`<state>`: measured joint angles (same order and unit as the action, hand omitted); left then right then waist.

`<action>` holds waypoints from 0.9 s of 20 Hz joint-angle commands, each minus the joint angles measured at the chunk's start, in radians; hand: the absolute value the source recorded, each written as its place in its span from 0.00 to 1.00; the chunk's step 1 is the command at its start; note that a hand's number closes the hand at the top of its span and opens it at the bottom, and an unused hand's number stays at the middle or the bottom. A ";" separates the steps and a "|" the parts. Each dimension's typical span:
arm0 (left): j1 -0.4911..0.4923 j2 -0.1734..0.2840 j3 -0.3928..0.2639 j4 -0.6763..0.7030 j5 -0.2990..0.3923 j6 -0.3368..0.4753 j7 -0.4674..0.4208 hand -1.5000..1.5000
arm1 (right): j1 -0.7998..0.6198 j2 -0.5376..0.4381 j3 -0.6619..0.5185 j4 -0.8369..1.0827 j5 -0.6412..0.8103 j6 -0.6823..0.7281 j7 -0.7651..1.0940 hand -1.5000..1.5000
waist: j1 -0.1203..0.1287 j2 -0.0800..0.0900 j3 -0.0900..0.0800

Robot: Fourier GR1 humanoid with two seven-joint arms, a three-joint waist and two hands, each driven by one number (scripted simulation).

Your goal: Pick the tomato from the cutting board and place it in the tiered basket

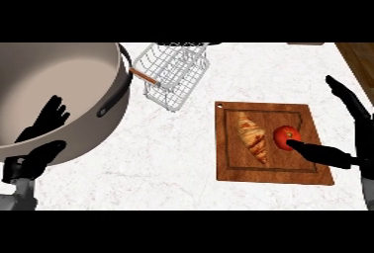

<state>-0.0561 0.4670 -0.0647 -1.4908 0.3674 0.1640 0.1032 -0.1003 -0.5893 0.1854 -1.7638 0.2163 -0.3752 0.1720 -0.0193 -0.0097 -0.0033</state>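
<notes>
A: Where is the tomato [286,137] now?

B: On the board [270,175], right half, just right of a croissant [253,136]. It is not lifted yet.

A: And the right hand [358,129]?

B: At the right edge of the counter [168,153], spread wide open. The thumb reaches left and its tip touches or nearly touches the tomato's near right side. The other fingers stretch up toward the far side, well off the fruit. Nothing is gripped.

A: The left hand [42,123]?

B: Near the left edge, over a big grey pot [51,79], fingers up and relaxed, holding nothing. It looks at rest.

A: How would you expect the tomato to handle?

B: Light, I'd judge, and round with a smooth skin, so likely to roll or slide out of a pinch. Soft as well, so a hard squeeze could bruise or split it. I'd take it across its widest part, thumb on one side and fingers opposite, with the hand curled around it rather than nipping the top.

A: Any trouble nearby?

B: The croissant lies close on the left, so fingers coming down on that side could nudge it.

A: And the basket [175,74]?

B: White wire, at the far side left of the board, tilted beside the pot. The carry goes left and away, and I'd set the tomato down inside gently rather than let it drop on the wires
</notes>
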 commanded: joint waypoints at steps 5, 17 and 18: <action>0.006 -0.035 -0.078 -0.033 -0.035 -0.011 0.007 0.50 | 0.021 -0.303 0.144 -0.144 0.113 0.367 0.337 0.00 | -0.003 0.002 -0.005; -0.013 -0.048 -0.066 -0.032 -0.037 -0.062 0.012 0.50 | -0.241 -0.097 0.278 -0.224 0.134 0.561 0.860 0.00 | 0.031 0.011 0.002; -0.033 -0.094 -0.105 -0.037 -0.072 -0.011 0.024 0.50 | -0.201 -0.122 0.249 -0.265 0.106 0.577 0.858 0.00 | 0.019 0.010 0.003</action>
<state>-0.0640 0.4341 -0.0777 -1.5281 0.3390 0.1761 0.1319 -0.2782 -0.7668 0.4146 -2.0194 0.2908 0.1843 0.9384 0.0113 -0.0038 -0.0013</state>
